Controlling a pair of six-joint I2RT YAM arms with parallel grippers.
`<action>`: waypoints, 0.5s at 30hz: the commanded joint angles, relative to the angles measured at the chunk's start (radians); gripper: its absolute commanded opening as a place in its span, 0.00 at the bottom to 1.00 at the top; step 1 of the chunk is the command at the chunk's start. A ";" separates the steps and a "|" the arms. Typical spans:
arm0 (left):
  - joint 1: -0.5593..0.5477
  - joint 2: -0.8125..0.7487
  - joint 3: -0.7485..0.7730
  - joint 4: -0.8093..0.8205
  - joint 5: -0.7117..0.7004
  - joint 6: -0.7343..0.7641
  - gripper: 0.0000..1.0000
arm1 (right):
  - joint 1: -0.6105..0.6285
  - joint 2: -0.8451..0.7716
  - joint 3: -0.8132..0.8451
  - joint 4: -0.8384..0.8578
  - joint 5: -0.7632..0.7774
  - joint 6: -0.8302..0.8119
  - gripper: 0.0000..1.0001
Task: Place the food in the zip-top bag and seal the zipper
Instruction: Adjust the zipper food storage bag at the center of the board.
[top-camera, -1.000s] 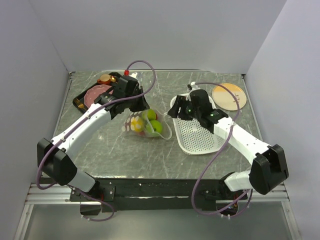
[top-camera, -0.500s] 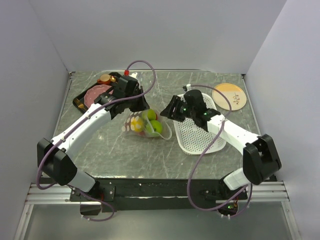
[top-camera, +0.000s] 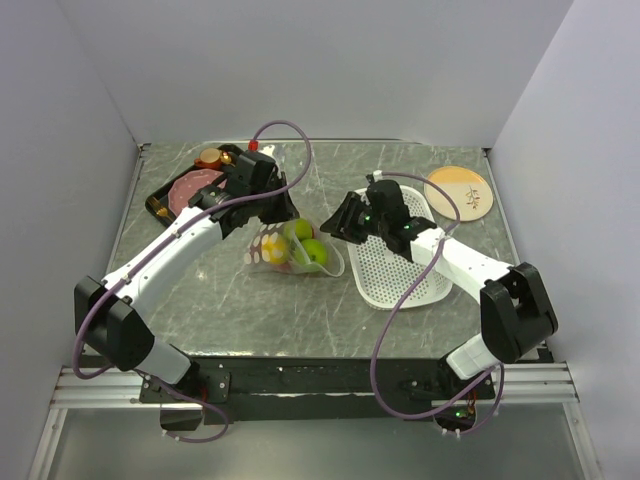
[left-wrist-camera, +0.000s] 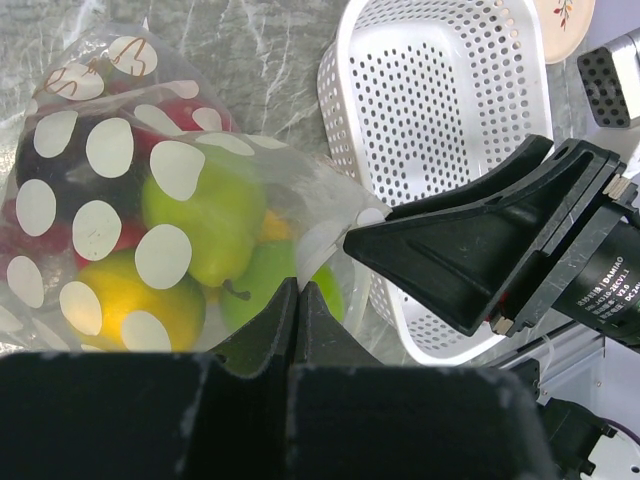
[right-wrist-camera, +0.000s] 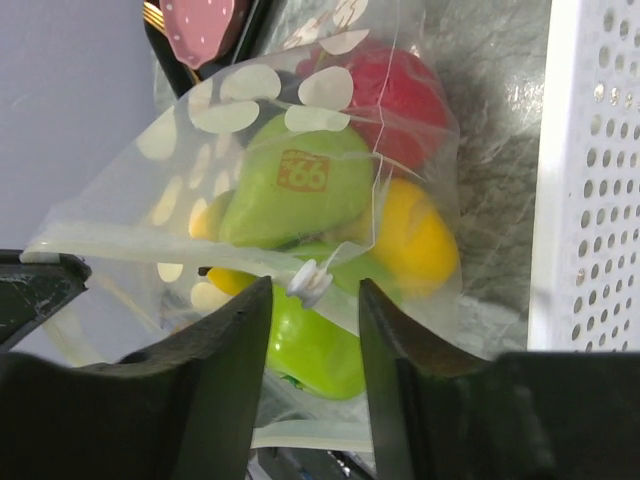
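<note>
Straddling slider (right-wrist-camera: 308, 281), my right pincer (right-wrist-camera: 313, 292): jaws apart, nothing gripped. Zipper (right-wrist-camera: 150, 262) runs crosswise from slider to my left pincer (left-wrist-camera: 295, 295), clamped on bag (left-wrist-camera: 110, 150) edge. Fruit (right-wrist-camera: 300, 180) inside bag, between tray (top-camera: 160, 200) and basket (top-camera: 400, 280).

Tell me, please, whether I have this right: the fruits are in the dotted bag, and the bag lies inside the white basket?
Not quite. The fruits are in the bag, but the bag sits on the table beside the basket, to its left, not inside it. The top view shows this.
</note>
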 joint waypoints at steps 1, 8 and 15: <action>-0.004 -0.013 0.011 0.031 0.006 0.015 0.01 | 0.001 -0.055 -0.018 0.084 0.040 0.044 0.51; -0.004 -0.005 0.013 0.033 0.014 0.017 0.01 | -0.006 -0.075 -0.035 0.096 0.086 0.089 0.52; -0.004 -0.014 0.001 0.036 0.011 0.014 0.01 | -0.014 -0.033 -0.009 0.099 0.077 0.133 0.47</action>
